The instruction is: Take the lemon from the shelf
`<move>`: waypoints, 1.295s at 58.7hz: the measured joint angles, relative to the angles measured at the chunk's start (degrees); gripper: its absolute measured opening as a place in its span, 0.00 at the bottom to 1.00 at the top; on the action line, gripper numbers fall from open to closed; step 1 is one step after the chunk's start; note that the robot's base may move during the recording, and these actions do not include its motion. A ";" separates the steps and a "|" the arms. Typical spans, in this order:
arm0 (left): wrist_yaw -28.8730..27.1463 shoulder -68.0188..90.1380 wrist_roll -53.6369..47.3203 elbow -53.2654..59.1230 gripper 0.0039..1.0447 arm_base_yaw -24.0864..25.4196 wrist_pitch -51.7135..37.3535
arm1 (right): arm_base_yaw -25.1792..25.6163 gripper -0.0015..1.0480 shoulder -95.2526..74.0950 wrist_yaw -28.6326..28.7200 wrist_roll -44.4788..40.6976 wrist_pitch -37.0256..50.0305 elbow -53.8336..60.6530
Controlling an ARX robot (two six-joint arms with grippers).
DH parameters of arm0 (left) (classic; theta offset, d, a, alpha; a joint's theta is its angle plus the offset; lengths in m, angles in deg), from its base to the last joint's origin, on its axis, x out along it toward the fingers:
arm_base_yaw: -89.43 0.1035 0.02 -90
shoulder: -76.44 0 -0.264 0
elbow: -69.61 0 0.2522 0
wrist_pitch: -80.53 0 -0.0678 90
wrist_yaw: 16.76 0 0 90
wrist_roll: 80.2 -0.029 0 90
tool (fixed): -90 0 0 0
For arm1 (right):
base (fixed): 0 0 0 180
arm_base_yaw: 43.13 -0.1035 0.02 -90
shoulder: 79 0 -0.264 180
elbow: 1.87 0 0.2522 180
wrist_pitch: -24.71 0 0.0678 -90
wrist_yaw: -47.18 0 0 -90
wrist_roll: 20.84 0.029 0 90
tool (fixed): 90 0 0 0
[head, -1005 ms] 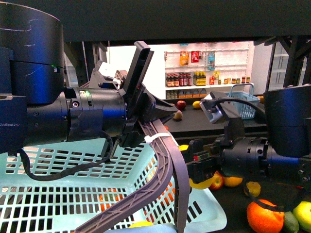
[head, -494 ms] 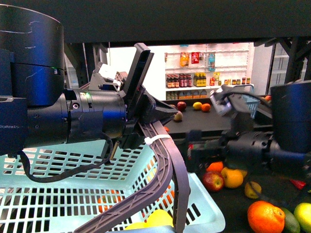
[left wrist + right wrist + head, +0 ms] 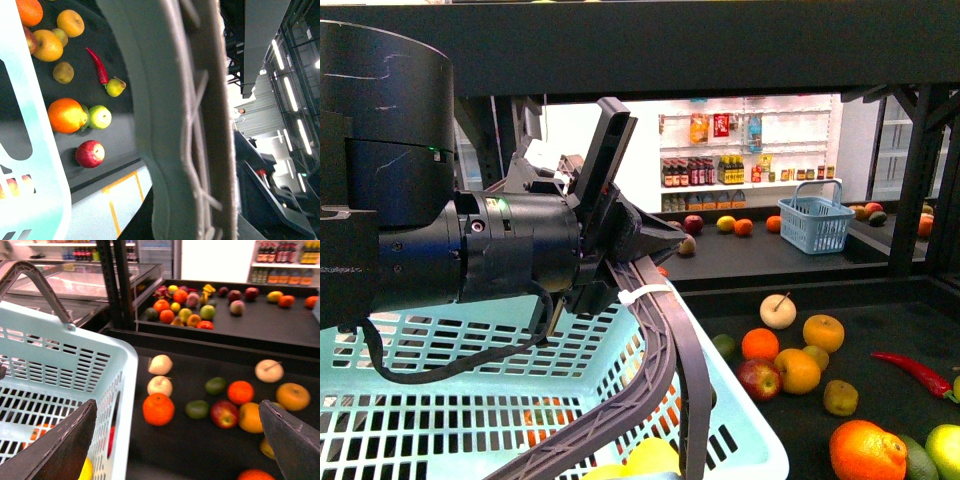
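In the front view my left gripper (image 3: 638,262) is shut on the grey basket handle (image 3: 665,340) of a pale blue basket (image 3: 745,425). That handle (image 3: 175,125) fills the left wrist view. Yellow fruit, a lemon (image 3: 650,455) by its look, lies in the basket near its front wall; its yellow edge (image 3: 86,471) shows through the slots in the right wrist view. My right gripper (image 3: 175,445) hangs open and empty over the black shelf (image 3: 200,450), beside the basket; it is out of the front view.
Loose fruit lies on the shelf tier: oranges (image 3: 865,448), apples (image 3: 757,378), a red chilli (image 3: 918,372), a yellow-green fruit (image 3: 945,445). A small blue basket (image 3: 817,222) stands on the far tier. Black posts (image 3: 120,285) rise behind the basket. A dark tier (image 3: 720,50) hangs overhead.
My right arm has pulled back out of the front view. The yellow fruit seen at its jaws a second ago now lies in the basket. The left arm has not moved.
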 joint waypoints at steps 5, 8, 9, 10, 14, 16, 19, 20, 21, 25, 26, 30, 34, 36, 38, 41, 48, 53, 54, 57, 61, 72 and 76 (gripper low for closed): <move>0.02 0.00 0.00 0.00 0.06 0.00 0.00 | 0.74 0.76 9.70 -5.73 0.39 -3.80 5.68; 0.02 0.00 0.00 0.00 0.06 0.00 0.02 | 0.61 0.68 14.03 -6.88 0.48 -4.15 8.83; 0.02 0.00 0.04 0.00 0.06 0.00 0.00 | 0.48 0.64 15.45 -7.10 0.50 -4.15 9.79; -0.02 0.00 0.07 0.00 0.06 0.00 0.02 | 0.37 0.63 16.13 -7.17 0.50 -4.15 10.16; -0.07 0.00 -0.04 0.00 0.06 0.00 0.00 | -0.35 0.51 19.26 -7.91 0.50 -4.07 11.74; -0.04 0.00 -0.07 0.00 0.06 0.00 0.00 | -0.66 0.46 20.04 -8.22 0.50 -4.04 12.37; 0.09 0.00 0.00 0.00 0.06 0.00 0.02 | -1.95 0.38 21.14 -9.77 0.52 -4.17 13.73; 0.11 0.00 0.00 0.00 0.06 0.00 0.00 | -2.38 0.36 21.33 -10.84 0.50 -4.24 14.01; 0.11 0.00 0.00 0.00 0.06 0.00 0.00 | -3.41 0.33 21.79 -12.28 0.61 -4.33 14.60; -0.09 0.02 0.04 0.00 0.06 0.00 0.00 | -5.27 0.23 23.15 -13.07 0.63 -4.70 16.09; -0.11 0.02 0.02 0.00 0.06 0.00 0.02 | -5.70 0.20 23.54 -13.05 0.63 -4.79 16.46; 0.07 0.02 -0.04 -0.02 0.06 0.00 0.00 | -6.03 0.10 24.79 -13.33 0.63 -5.20 17.49; 0.15 0.02 0.02 -0.02 0.06 0.00 0.00 | -6.08 0.03 26.56 -13.53 0.68 -5.77 18.45; 0.15 0.02 0.13 -0.02 0.06 0.00 0.02 | -6.10 0.03 27.32 -13.53 0.68 -6.05 18.86; 0.11 0.02 0.22 -0.02 0.06 0.00 0.00 | -6.10 0.03 28.06 -13.51 0.70 -6.38 19.28; 0.07 0.02 0.15 -0.02 0.06 0.00 0.00 | -6.10 0.03 29.62 -13.53 0.70 -6.93 19.82; 0.04 0.02 0.00 -0.02 0.06 0.00 0.00 | -6.10 0.03 32.06 -13.57 0.70 -8.39 20.76; 0.04 0.02 0.04 -0.02 0.06 0.00 0.00 | -6.10 0.03 33.92 -13.55 0.70 -9.70 21.62; 0.04 0.02 0.04 -0.02 0.06 0.00 0.00 | -6.10 0.03 34.36 -13.55 0.70 -10.01 21.81; -0.02 0.02 -0.02 -0.02 0.06 0.00 0.00 | -6.10 0.03 35.52 -13.55 0.70 -10.73 22.18; 0.00 0.02 -0.07 -0.02 0.06 0.00 0.00 | -6.10 0.03 36.92 -13.55 0.70 -11.63 22.49; 0.00 0.02 0.02 -0.02 0.06 0.00 0.00 | -6.12 0.03 40.19 -13.55 0.72 -12.61 24.26; 0.02 0.02 0.02 -0.02 0.06 0.00 0.02 | -6.12 0.03 41.51 -13.55 0.72 -13.46 24.26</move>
